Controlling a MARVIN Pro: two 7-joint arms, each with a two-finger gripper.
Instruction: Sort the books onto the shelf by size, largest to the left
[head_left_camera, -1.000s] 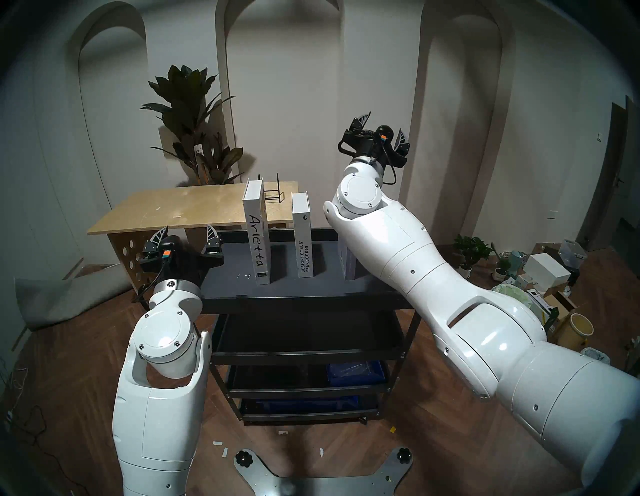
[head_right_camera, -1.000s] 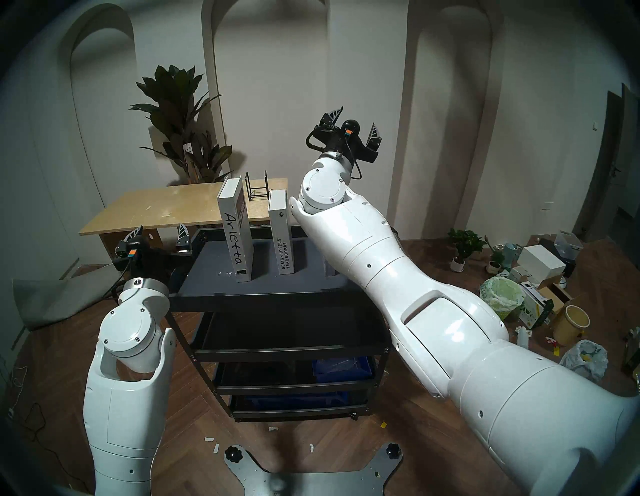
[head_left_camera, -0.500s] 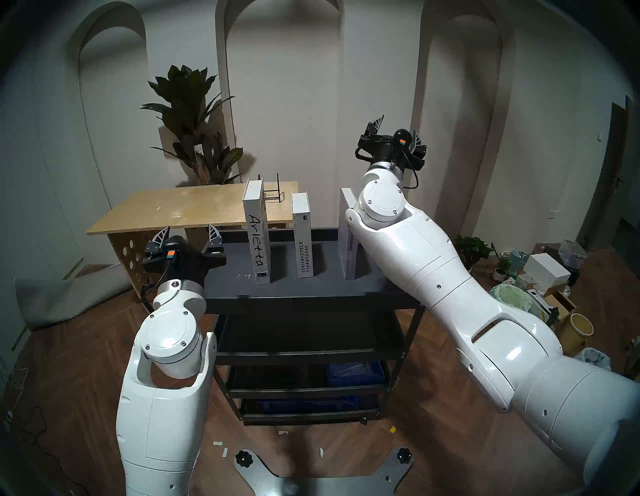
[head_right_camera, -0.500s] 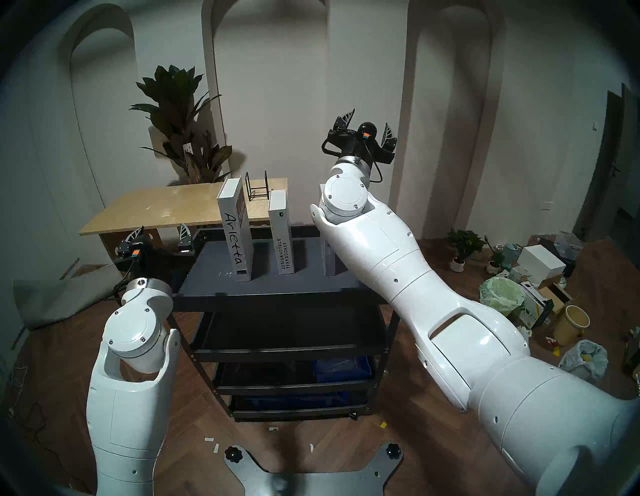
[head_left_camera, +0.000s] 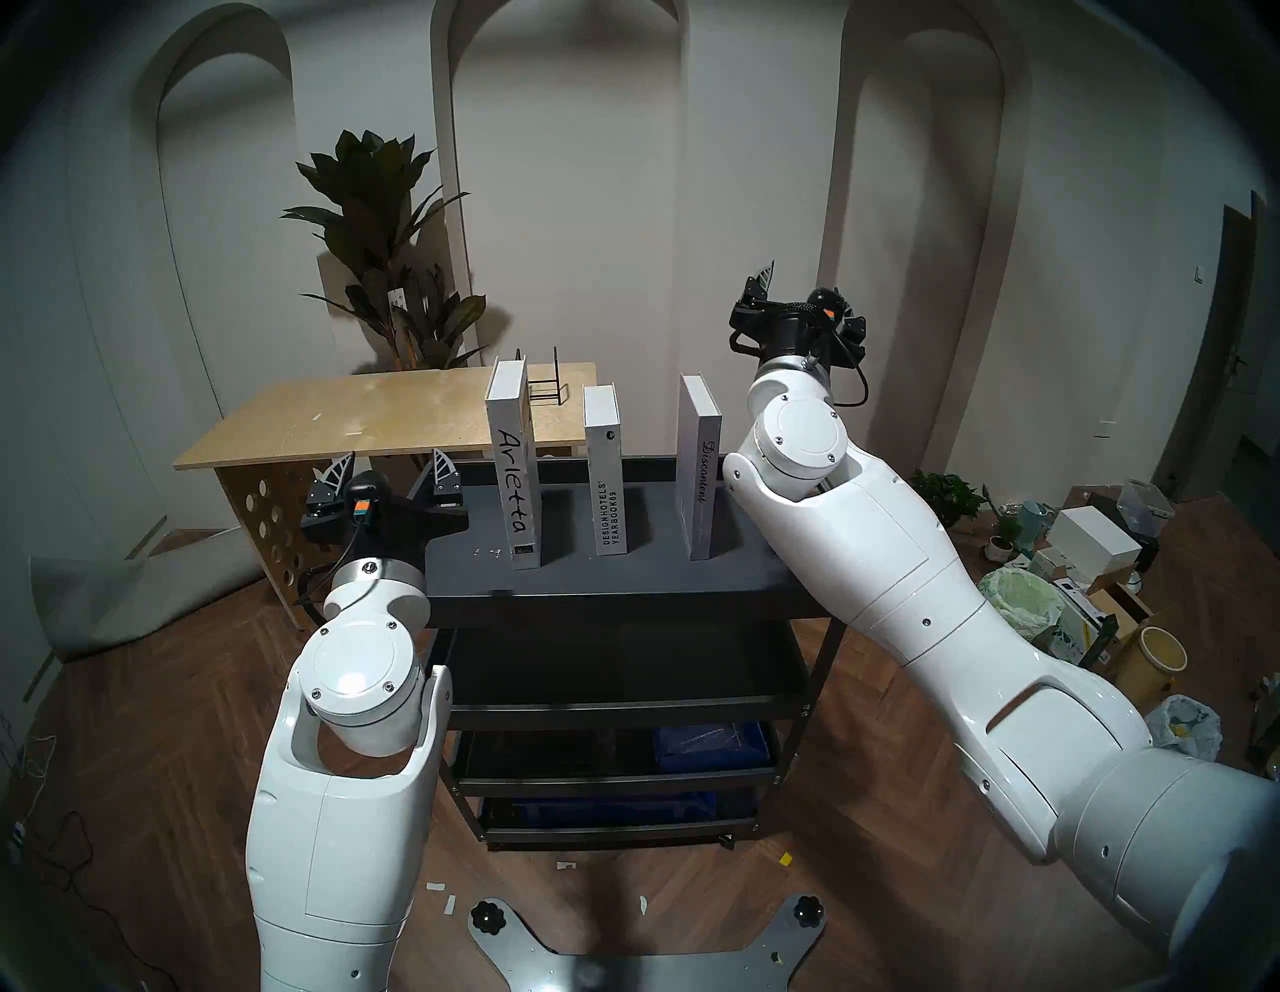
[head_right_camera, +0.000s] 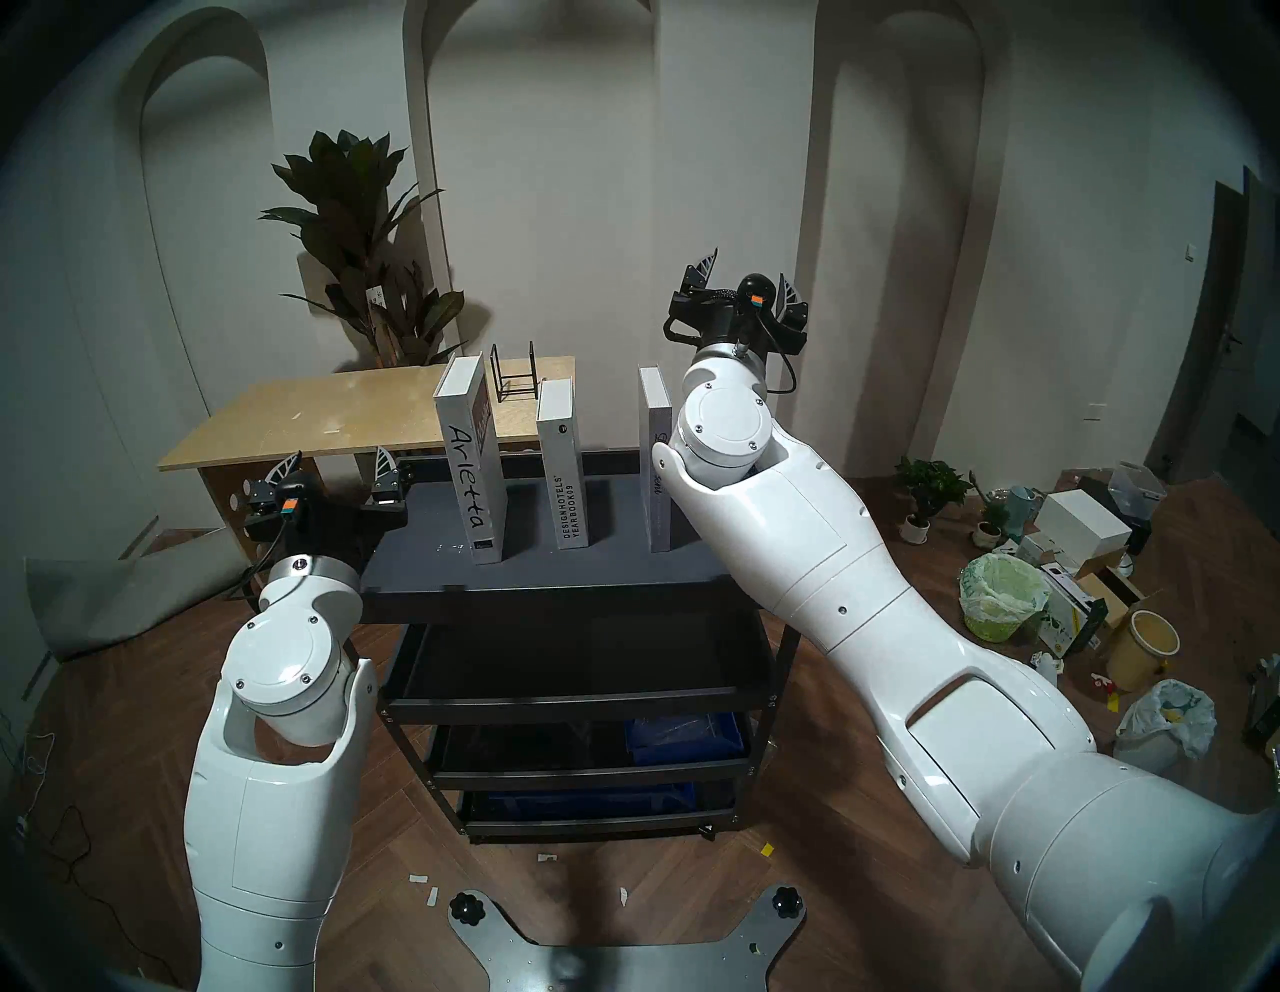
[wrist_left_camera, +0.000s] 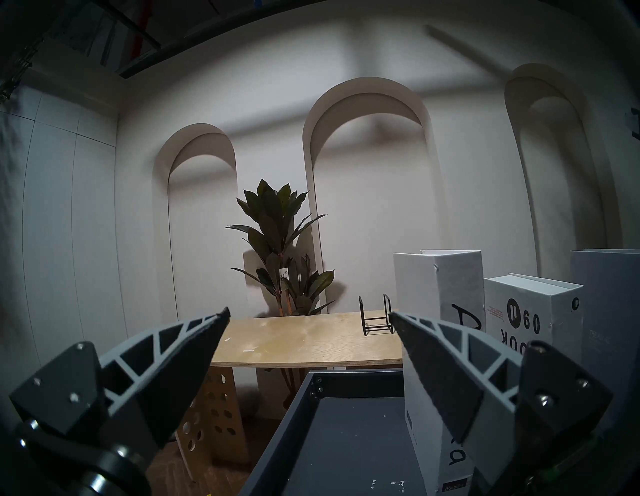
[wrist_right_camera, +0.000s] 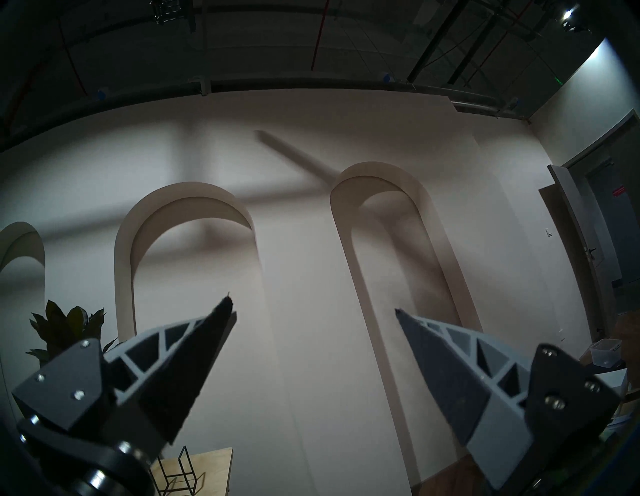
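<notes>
Three hardcovers upright, apart, on cart top tray (head_left_camera: 623, 578): Arletta (head_left_camera: 516, 478) left, Designhotels Yearbook09 (head_left_camera: 607, 485) middle, Discontent (head_left_camera: 698, 471) right. Left gripper (head_left_camera: 395, 471) and right gripper (head_left_camera: 803, 287) both spread, empty. Books likely heavy, stiff, smooth: you pinch across covers, near top.

Glossy white arms (head_left_camera: 873, 554), black pincers (head_left_camera: 395, 478)

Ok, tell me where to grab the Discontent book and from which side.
Grip the Discontent book near its top, jaws across its two covers, coming from above or the front. It stands upright, slim and apart from the Designhotels Yearbook09, so both covers are free. The right gripper is probably nearest.
</notes>
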